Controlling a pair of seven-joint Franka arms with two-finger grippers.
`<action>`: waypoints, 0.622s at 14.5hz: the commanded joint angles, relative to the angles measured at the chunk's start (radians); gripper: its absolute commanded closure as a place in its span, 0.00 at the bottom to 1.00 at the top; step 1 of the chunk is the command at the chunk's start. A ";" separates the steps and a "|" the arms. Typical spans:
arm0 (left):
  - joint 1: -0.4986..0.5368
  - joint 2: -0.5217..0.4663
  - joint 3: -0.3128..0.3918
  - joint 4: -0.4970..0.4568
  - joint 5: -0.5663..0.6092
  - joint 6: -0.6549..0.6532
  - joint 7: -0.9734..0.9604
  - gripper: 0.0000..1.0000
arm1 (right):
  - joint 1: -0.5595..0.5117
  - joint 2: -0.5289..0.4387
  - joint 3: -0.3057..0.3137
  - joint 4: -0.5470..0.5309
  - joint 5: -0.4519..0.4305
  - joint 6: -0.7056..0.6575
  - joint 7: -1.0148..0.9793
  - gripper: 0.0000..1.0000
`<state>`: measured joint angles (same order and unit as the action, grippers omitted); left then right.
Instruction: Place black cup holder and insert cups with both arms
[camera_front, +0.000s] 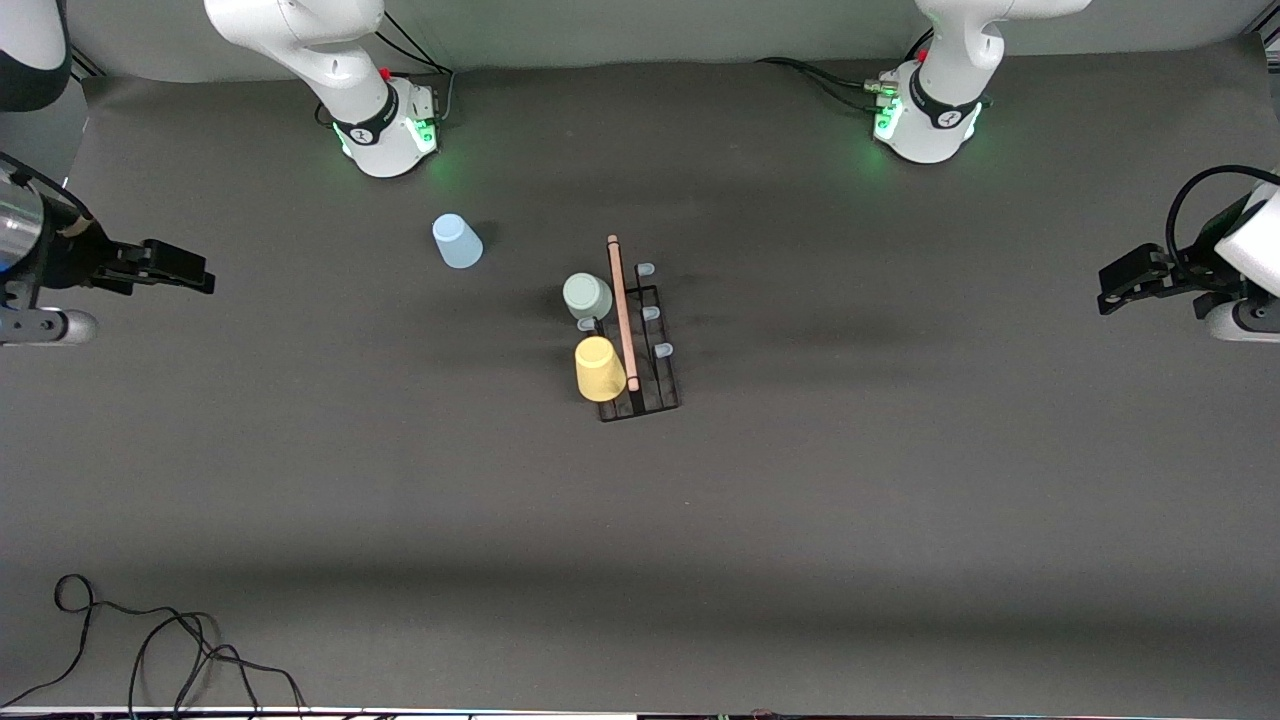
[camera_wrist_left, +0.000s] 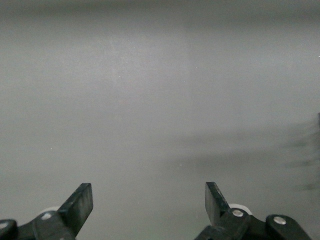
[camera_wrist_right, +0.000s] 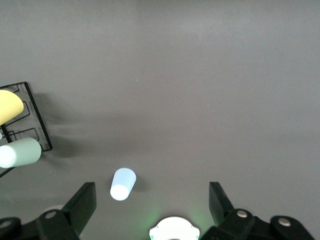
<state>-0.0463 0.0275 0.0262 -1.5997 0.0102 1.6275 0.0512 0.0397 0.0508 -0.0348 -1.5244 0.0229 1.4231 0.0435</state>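
The black cup holder (camera_front: 640, 340) stands mid-table, somewhat toward the edge where the bases are. 2 cups are seated on its pegs on the side toward the right arm: the grey-green cup (camera_front: 587, 296) and, nearer the front camera, the yellow cup (camera_front: 600, 368). 4 blue-tipped pegs (camera_front: 651, 313) are bare. The light blue cup (camera_front: 457, 241) sits apart, near the right arm's base. Wide bare table (camera_front: 900, 500) surrounds the rack. The left gripper (camera_wrist_left: 149, 197) and right gripper (camera_wrist_right: 152, 199) are held wide open and empty at the table's ends.

Around the black cup holder (camera_front: 640, 340) the surface (camera_front: 900, 480) lies open; only the blue cup (camera_front: 457, 242) stands near, toward the right arm's base.
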 joint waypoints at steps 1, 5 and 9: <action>-0.006 -0.009 0.003 -0.008 -0.009 -0.001 0.001 0.00 | -0.035 -0.066 0.035 -0.086 -0.021 0.057 -0.025 0.00; -0.006 -0.009 0.003 -0.009 -0.007 -0.003 0.001 0.00 | -0.055 -0.058 0.067 -0.080 -0.024 0.056 -0.024 0.00; -0.006 -0.009 0.003 -0.009 -0.007 -0.002 0.001 0.00 | -0.057 -0.054 0.069 -0.051 -0.021 0.054 -0.010 0.00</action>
<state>-0.0463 0.0277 0.0261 -1.6010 0.0102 1.6275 0.0512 0.0004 0.0122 0.0183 -1.5822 0.0193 1.4647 0.0391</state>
